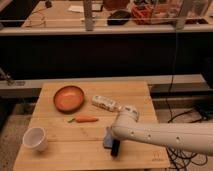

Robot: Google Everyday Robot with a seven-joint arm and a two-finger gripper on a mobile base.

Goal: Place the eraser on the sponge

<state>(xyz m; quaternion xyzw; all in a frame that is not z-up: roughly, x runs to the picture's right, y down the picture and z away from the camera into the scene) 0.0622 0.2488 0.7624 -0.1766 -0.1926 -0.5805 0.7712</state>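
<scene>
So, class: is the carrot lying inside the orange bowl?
No, the carrot lies on the table just outside the orange bowl, left of the gripper down by the sponge.

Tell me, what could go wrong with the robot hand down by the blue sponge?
1. The gripper is low at the sponge, close to the front edge of the table. A nudge might push the sponge off.
2. The arm covers part of the sponge, so the eraser, which I can't make out clearly, could land half off and tip.
</scene>
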